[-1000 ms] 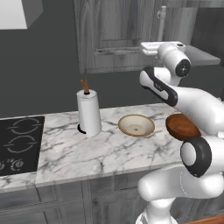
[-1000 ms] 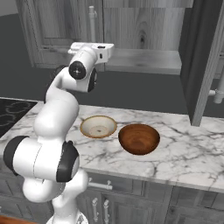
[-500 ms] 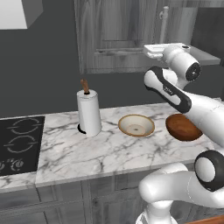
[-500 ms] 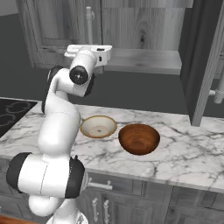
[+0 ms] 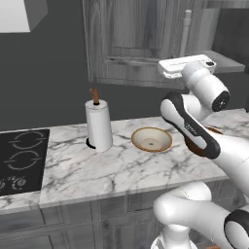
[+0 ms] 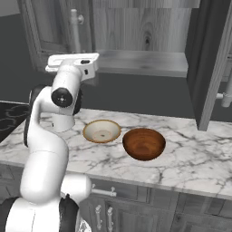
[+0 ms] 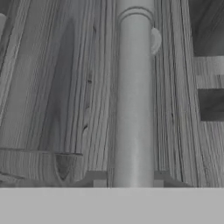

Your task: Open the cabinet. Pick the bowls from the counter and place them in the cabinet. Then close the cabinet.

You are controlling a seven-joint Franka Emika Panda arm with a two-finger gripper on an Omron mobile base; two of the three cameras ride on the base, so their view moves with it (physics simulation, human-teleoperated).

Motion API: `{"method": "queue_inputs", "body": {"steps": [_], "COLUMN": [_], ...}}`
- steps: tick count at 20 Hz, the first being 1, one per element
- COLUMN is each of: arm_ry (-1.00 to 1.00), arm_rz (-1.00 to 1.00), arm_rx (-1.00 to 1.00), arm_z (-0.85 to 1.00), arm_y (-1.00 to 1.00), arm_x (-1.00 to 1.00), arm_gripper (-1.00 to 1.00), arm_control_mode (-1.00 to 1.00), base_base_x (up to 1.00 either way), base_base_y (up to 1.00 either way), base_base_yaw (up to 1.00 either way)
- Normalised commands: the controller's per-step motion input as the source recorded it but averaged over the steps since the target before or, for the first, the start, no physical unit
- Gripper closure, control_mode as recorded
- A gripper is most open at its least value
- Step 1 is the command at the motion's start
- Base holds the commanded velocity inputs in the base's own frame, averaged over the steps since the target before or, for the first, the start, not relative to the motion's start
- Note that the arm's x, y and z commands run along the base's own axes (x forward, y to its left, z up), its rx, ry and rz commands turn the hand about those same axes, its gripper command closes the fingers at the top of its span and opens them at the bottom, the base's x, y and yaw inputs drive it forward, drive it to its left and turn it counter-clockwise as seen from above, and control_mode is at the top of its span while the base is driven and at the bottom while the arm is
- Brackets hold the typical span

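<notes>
Cabinet (image 6: 136, 31) handle (image 7: 133, 100) runs lengthwise, straight ahead of tool.

Two bowls sit side by side on the worktop (image 6: 190, 163): the shallow bowl (image 6: 102, 131) to the left, the deeper bowl (image 6: 144, 144) just beside it on the right, slightly nearer the front edge. A paper-towel roll (image 5: 98, 125) stands upright left of the shallow bowl, with the cooktop (image 5: 19, 160) set into the worktop further left. Above and behind them hangs the cabinet (image 6: 136, 27), its right door (image 6: 213, 59) swung open over the worktop, its shelf (image 6: 145, 63) exposed. The robot's hand (image 5: 187, 67) is raised close to the left door's bar handle (image 7: 133, 96).
</notes>
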Motion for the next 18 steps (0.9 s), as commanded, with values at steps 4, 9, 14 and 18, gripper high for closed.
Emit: {"method": "queue_inputs", "body": {"steps": [4,9,14,18], "arm_ry": [0.32,0.36,0.24,0.00], "arm_rz": [0.15,0.01,0.00,-0.01], "arm_rx": [-0.04,-0.05,0.00,0.02], "arm_z": [0.20,0.07,-0.01,-0.20], "arm_y": [1.00,1.00,1.00,1.00], "arm_x": [-0.36,-0.14,-0.83,-1.00], "arm_gripper": [1.00,1.00,1.00,1.00], "arm_control_mode": [-1.00,-1.00,-1.00,-1.00], "base_base_x": [0.00,0.00,0.00,0.00], "base_base_y": [0.00,0.00,0.00,0.00], "base_base_yaw": [0.00,0.00,0.00,0.00]}}
